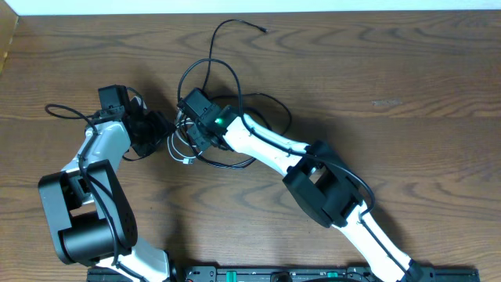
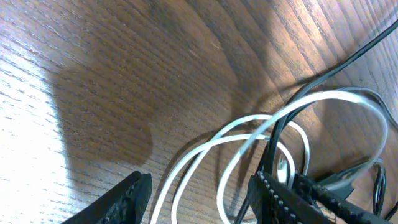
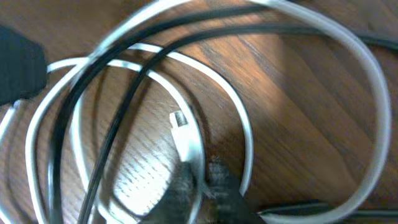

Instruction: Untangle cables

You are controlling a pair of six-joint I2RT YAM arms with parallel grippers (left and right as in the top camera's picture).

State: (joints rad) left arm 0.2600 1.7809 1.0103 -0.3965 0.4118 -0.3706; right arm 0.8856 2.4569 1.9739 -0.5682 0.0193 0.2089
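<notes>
A short white cable [image 1: 185, 154] lies in loops on the wooden table between my two grippers, tangled with thin black cables [image 1: 235, 74] that curl off toward the far edge. In the right wrist view my right gripper [image 3: 200, 177] is shut on the white cable [image 3: 242, 124] just behind its small plug [image 3: 179, 121], with a black cable [image 3: 124, 93] crossing over the loops. In the overhead view the right gripper [image 1: 190, 141] sits on the tangle. My left gripper [image 2: 202, 199] is open, and white cable [image 2: 323, 98] strands run between its fingers [image 2: 134, 193] without being pinched. The left gripper [image 1: 163, 131] stands just left of the tangle.
One black cable's end [image 1: 262, 30] reaches close to the table's far edge [image 1: 313, 11]. A thicker black arm wire [image 1: 63, 110] loops out to the left of the left arm. Both arm bases stand along the near edge.
</notes>
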